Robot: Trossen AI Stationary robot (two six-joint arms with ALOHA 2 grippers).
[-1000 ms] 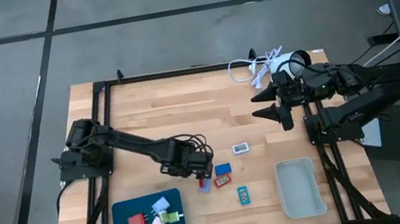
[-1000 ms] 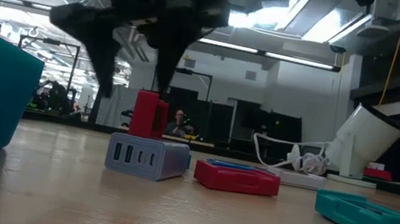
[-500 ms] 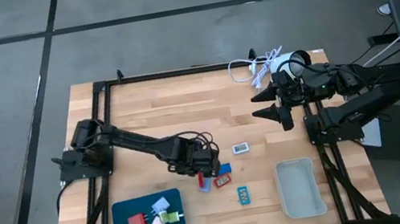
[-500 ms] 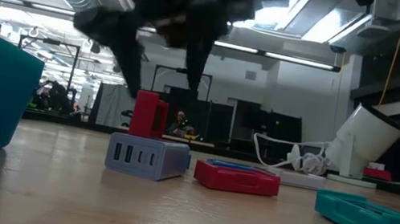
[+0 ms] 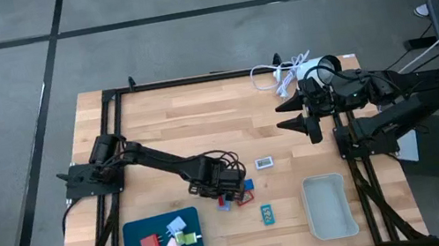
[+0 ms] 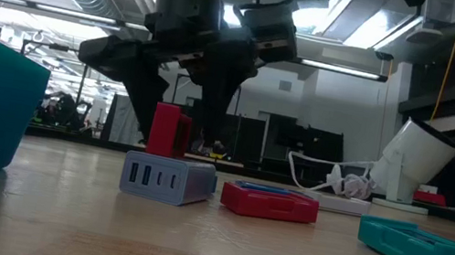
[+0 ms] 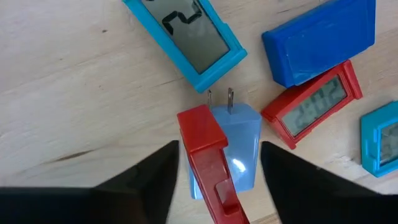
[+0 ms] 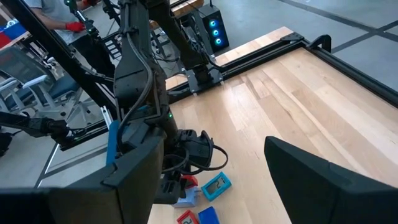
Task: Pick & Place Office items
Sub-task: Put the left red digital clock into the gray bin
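Left hand partly closed, still closing, straddling red clip on pale-blue charger mid-desk; risk: off-centre closing pinches only the clip, toppling it or shoving the neighbouring red clock; right hand idle, fingers apart.

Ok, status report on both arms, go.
Left gripper closing, straddling red piece on grey-blue charger. Right gripper open, waiting near lamp. Red clock close beside charger.

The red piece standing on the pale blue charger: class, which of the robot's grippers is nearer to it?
Left. The left gripper hangs directly over the red piece, fingers closing on either side of it. The right gripper waits far off, near the white cord.
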